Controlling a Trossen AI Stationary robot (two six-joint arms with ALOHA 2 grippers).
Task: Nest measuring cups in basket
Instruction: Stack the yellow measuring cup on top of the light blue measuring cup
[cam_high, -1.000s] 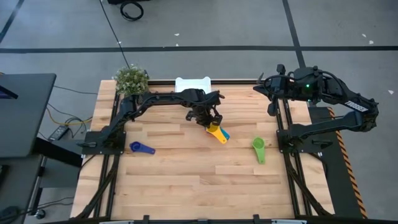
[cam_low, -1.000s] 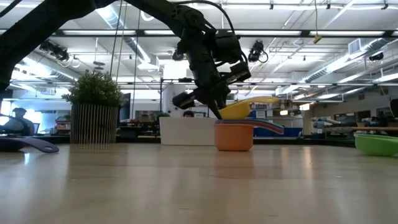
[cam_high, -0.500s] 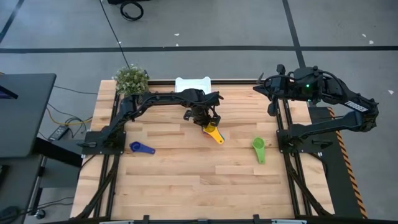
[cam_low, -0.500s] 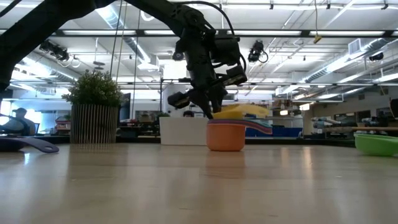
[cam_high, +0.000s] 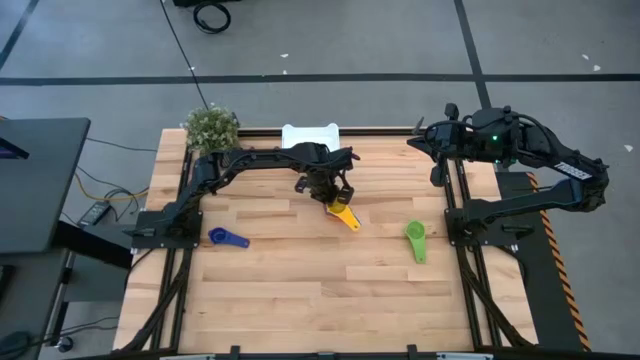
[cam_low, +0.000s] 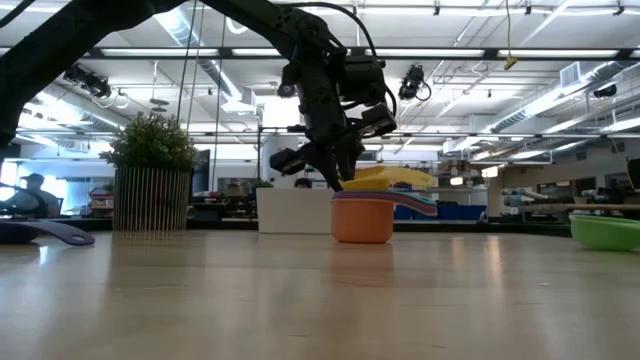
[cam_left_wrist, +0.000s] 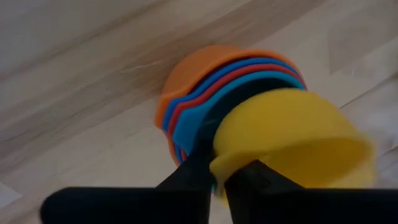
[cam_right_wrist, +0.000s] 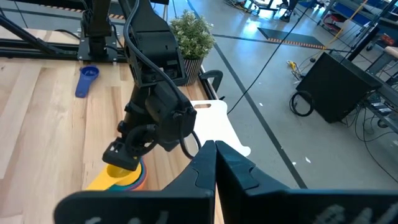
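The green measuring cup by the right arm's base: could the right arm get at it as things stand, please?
Probably yes. The green measuring cup lies alone on bare table beside the right arm's base, with nothing over or against it. The right gripper is parked at the far edge; the left gripper is busy at the nested stack.

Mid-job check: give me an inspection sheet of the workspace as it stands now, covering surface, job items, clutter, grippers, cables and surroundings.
Surface: wooden table, bare at the front.
Job's things: nested stack of orange, blue and red cups mid-table, yellow cup tilted on top; green cup and dark blue cup lie apart; white basket at the far edge, contents not visible.
Clutter: potted plant at the far left corner.
Grippers: left gripper shut on the yellow cup over the stack; right gripper shut, parked at the far right.
Cables: cable running across the floor beyond the table.
Surroundings: open hall; a person seated at far left.
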